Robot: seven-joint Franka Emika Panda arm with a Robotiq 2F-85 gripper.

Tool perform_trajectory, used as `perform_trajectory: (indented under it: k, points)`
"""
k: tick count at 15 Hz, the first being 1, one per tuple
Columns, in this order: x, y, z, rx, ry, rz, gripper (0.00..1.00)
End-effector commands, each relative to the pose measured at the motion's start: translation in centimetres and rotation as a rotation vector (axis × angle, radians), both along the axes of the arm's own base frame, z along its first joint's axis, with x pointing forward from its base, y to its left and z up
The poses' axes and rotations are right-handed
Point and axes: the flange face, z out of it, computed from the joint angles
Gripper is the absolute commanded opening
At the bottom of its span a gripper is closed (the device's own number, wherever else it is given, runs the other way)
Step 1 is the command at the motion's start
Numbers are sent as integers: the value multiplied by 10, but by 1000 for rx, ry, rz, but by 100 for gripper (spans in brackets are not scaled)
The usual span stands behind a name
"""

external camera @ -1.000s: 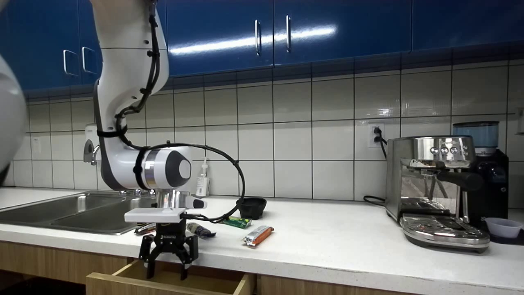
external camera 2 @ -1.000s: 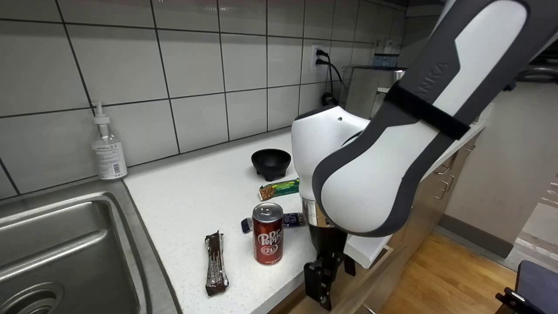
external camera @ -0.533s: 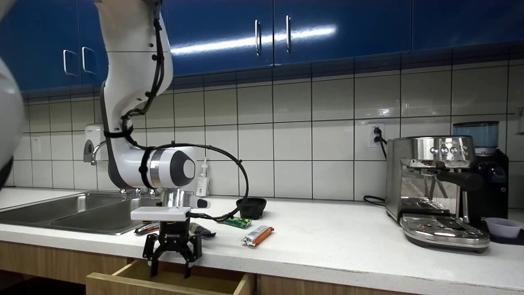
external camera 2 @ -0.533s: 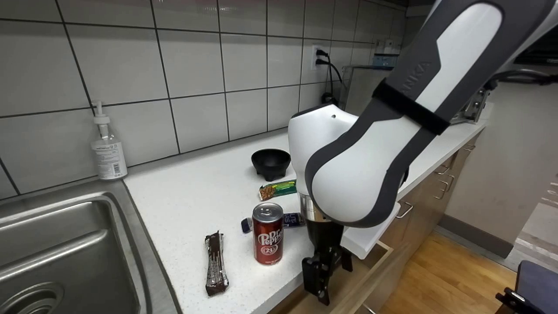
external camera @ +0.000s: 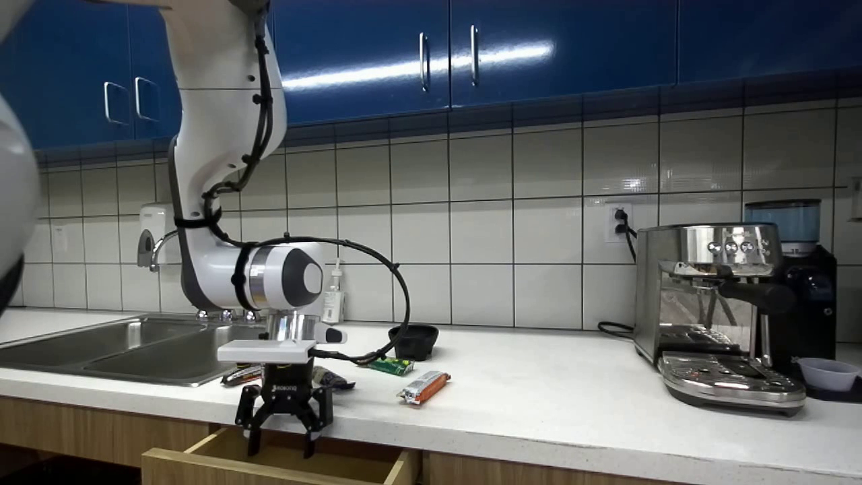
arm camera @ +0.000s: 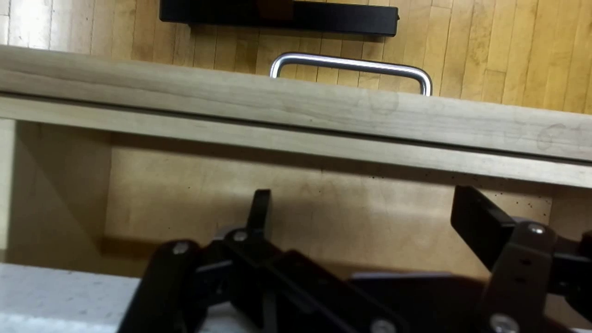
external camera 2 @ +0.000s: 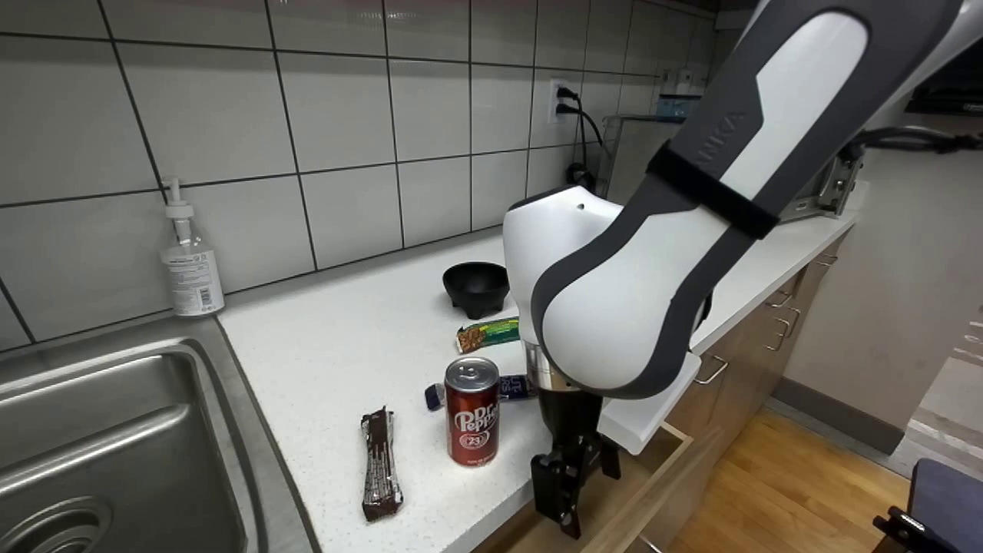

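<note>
My gripper is black, open and empty, in both exterior views (external camera: 281, 450) (external camera 2: 591, 503). It points down over an open wooden drawer (external camera: 229, 467), whose front panel also shows in an exterior view (external camera 2: 653, 491). In the wrist view the two fingers (arm camera: 360, 203) stand wide apart above the bare drawer floor, and the drawer's front (arm camera: 323, 99) has a metal handle (arm camera: 351, 62). A red Dr Pepper can (external camera 2: 472, 415) stands upright on the counter beside the gripper. A dark blue bar (external camera 2: 516, 388) lies behind it and a brown bar (external camera 2: 380, 465) nearer the sink.
A green bar (external camera 2: 491, 333), an orange and white bar (external camera: 424, 388) and a black bowl (external camera: 415, 342) are on the white counter (external camera: 539, 397). A steel sink (external camera: 135, 350), a soap bottle (external camera 2: 192, 269) and a coffee machine (external camera: 714, 316) stand around. The counter edge overhangs the drawer.
My gripper has shifted slightly, mostly in the first half second, rightward in one exterior picture and leftward in another. It stays open. The drawer, can and bars have not moved.
</note>
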Motion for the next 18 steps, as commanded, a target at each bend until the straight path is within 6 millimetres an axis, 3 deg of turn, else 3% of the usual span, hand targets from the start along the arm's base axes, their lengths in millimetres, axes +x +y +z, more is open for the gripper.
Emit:
perform_trajectory:
  k: [1, 18]
  points:
    - [0, 0, -1, 0, 2, 0, 100]
    - [0, 1, -10, 33, -60, -13, 100]
